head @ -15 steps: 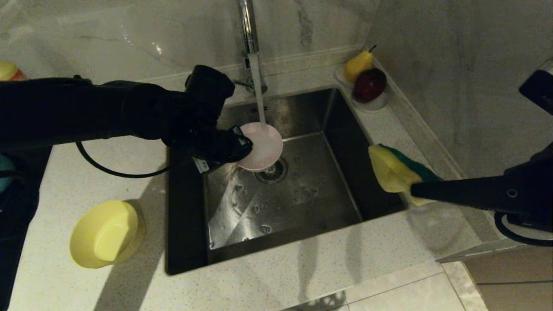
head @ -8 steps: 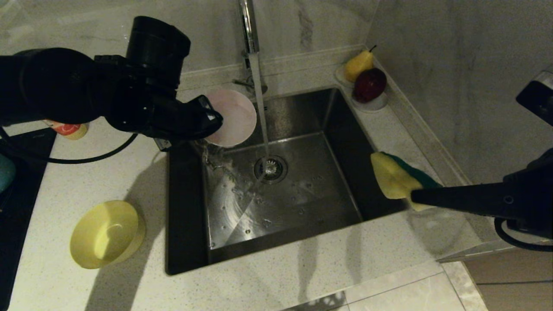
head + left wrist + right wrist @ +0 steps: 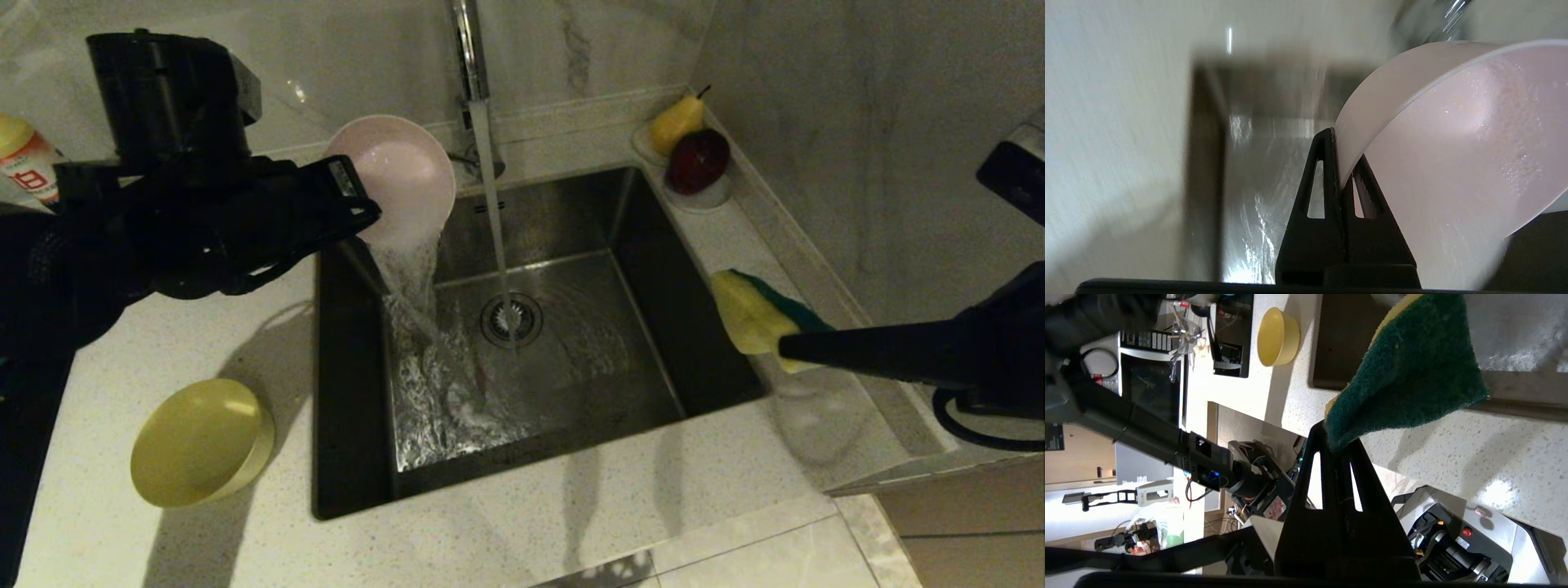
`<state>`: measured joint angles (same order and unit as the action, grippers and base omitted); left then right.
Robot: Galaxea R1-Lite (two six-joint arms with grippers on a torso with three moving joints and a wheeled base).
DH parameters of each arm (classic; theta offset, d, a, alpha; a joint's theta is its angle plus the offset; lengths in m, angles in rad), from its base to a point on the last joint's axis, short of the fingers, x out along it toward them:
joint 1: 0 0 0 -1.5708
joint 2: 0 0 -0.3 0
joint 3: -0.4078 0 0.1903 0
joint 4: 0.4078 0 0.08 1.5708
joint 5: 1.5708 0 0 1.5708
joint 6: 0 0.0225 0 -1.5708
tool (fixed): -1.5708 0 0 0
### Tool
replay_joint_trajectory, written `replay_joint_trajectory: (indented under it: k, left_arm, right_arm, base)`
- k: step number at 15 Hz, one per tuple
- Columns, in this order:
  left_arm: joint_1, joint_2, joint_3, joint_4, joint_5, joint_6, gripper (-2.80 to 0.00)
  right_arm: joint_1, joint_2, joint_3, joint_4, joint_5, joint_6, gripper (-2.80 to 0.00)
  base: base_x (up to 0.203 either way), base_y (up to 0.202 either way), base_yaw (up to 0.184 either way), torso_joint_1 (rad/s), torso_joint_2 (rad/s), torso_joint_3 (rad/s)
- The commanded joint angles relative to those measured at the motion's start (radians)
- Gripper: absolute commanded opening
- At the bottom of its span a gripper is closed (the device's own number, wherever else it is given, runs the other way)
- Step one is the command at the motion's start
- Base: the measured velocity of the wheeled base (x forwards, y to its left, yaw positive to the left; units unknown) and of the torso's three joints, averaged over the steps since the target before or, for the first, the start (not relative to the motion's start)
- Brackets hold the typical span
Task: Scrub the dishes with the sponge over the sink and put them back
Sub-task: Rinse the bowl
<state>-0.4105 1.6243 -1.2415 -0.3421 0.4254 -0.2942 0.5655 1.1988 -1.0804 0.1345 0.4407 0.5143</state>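
bowl [image 3: 202, 441] left of sink [image 3: 522, 343], fruit dish [image 3: 694, 194] behind

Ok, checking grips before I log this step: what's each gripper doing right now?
Left gripper: shut on the pink bowl, tipped over the sink.
Right gripper: shut on the sponge.

The only legible mark is 1 red Chinese character, 白, on the white label of the yellow-capped bottle [image 3: 26, 163] at the counter's far-left edge.
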Motion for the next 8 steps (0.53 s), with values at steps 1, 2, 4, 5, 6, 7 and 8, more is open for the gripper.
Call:
replay_joint_trajectory:
  k: [1,2,4,5,6,7,8]
  left_arm:
    - [0.013,-0.064,0.131,-0.326,-0.002,0.154,-2.80]
    - [0.019,-0.075,0.161,-0.402,-0.006,0.182,-2.80]
    - [0.025,-0.080,0.210,-0.498,-0.016,0.199,-2.80]
    - [0.028,-0.080,0.225,-0.548,-0.023,0.204,-2.80]
    - [0.031,-0.082,0.247,-0.602,-0.027,0.216,-2.80]
    - [0.031,-0.088,0.270,-0.650,-0.031,0.239,-2.80]
    - [0.032,-0.094,0.294,-0.696,-0.044,0.263,-2.80]
  right_arm:
    - [-0.004,0.021,0.001,0.002,0.006,0.003,-2.80]
    - [-0.002,0.024,0.006,0.001,0.006,0.003,-2.80]
    - [-0.002,0.035,0.004,0.000,0.006,0.003,-2.80]
    - [-0.002,0.039,0.007,0.000,0.006,0.003,-2.80]
    - [-0.002,0.041,0.009,0.001,0.009,0.003,-2.80]
    - [-0.001,0.042,0.014,0.002,0.020,0.003,-2.80]
    - [-0.001,0.047,0.018,0.001,0.037,0.003,-2.80]
  base:
    - [0.000,0.000,0.000,0.000,0.00,0.000]
    - [0.000,0.000,0.000,0.000,0.00,0.000]
    - [0.000,0.000,0.000,0.000,0.00,0.000]
    - [0.000,0.000,0.000,0.000,0.00,0.000]
    - [0.000,0.000,0.000,0.000,0.00,0.000]
    - [0.000,0.000,0.000,0.000,0.00,0.000]
    - [0.000,0.000,0.000,0.000,0.00,0.000]
